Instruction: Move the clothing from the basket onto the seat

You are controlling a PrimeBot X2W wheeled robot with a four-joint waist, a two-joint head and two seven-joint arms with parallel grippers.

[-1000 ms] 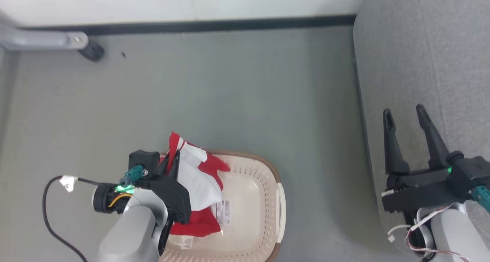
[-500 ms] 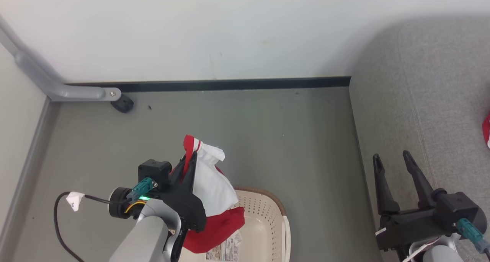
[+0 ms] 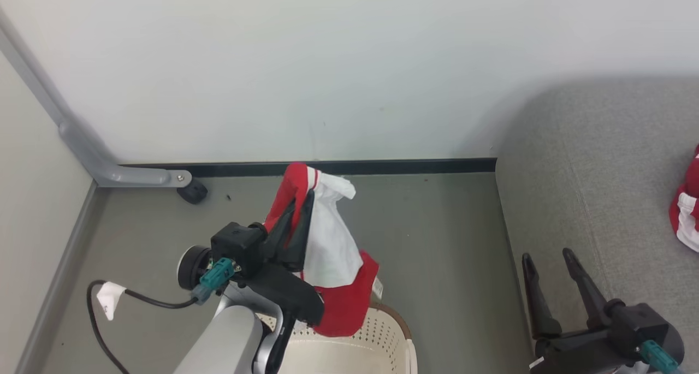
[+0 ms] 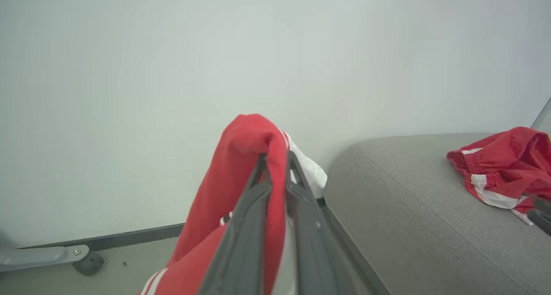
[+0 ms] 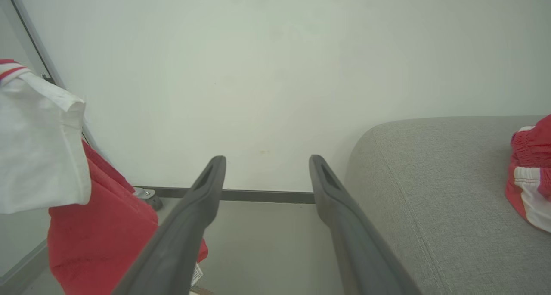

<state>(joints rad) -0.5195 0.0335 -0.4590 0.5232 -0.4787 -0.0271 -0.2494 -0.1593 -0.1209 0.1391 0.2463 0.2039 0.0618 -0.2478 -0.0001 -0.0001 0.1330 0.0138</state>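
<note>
- My left gripper (image 3: 301,202) is clamped tight on a red-and-white garment (image 3: 327,248), with the fabric pinched between the two dark fingers near their tips.
- The garment hangs off the fingers in the air above the basket (image 3: 390,338). Its lower red edge is down by the basket's far rim; I can't tell if it touches.
- My right gripper (image 3: 547,256) has its fingers spread wide with nothing between them, over the left edge of the seat (image 3: 590,172).
- A second red garment (image 3: 687,210) with white bands lies bunched on the seat toward its right side, well apart from both grippers.
- The basket sits on the grey floor (image 3: 437,237), left of the seat.
- Behind are a white wall (image 3: 349,63), black skirting, and a grey frame leg with a black caster (image 3: 192,191) on the left.
</note>
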